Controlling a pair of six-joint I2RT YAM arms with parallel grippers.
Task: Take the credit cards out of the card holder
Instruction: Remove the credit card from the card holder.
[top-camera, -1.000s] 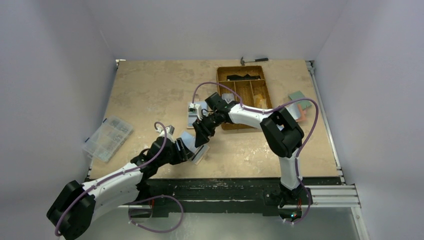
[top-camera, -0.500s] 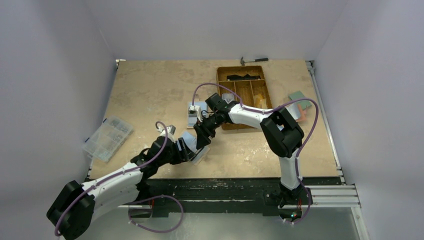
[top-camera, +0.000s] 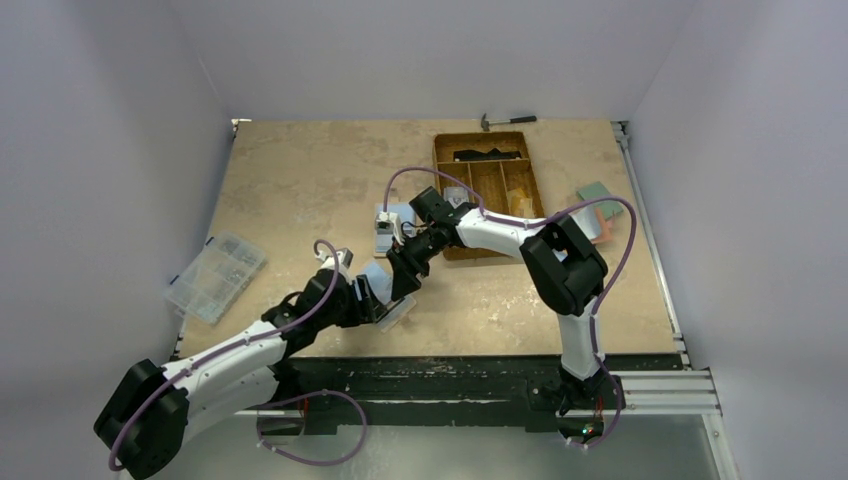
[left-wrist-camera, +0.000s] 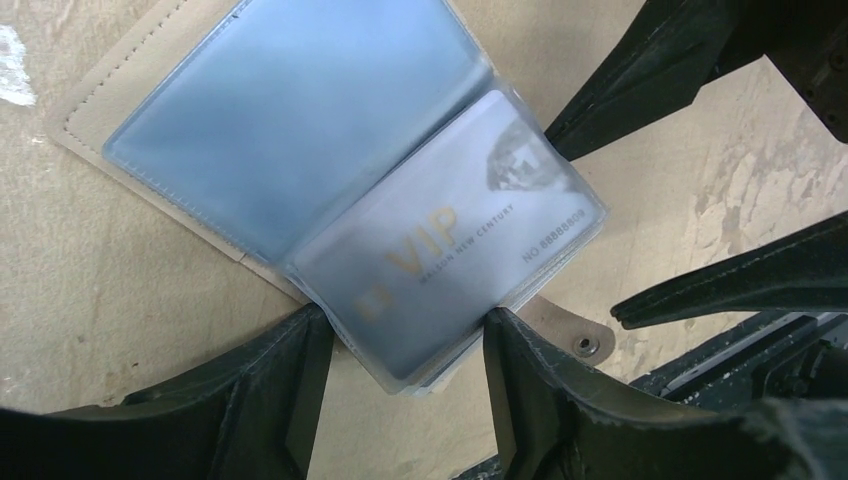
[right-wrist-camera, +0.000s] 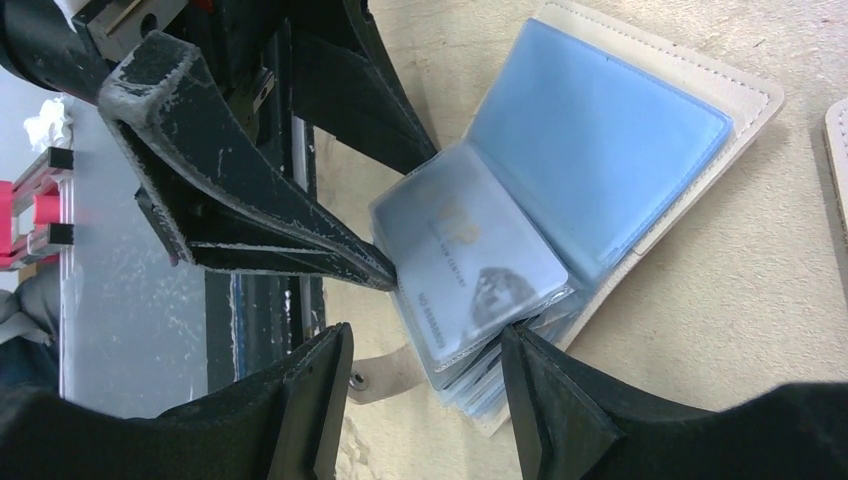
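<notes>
no card is out yet: the holder (left-wrist-camera: 85, 120) is lying open on the table (left-wrist-camera: 60, 330), a vip card (left-wrist-camera: 450, 250) sitting inside its clear sleeve (left-wrist-camera: 280, 120). the left gripper (left-wrist-camera: 400, 335) is standing part open, fingers touching both sleeve edges; whether it is gripping cannot be told. the right gripper (right-wrist-camera: 425, 345) is gaping around the sleeve stack, holding nothing. lower cards are hidden.
</notes>
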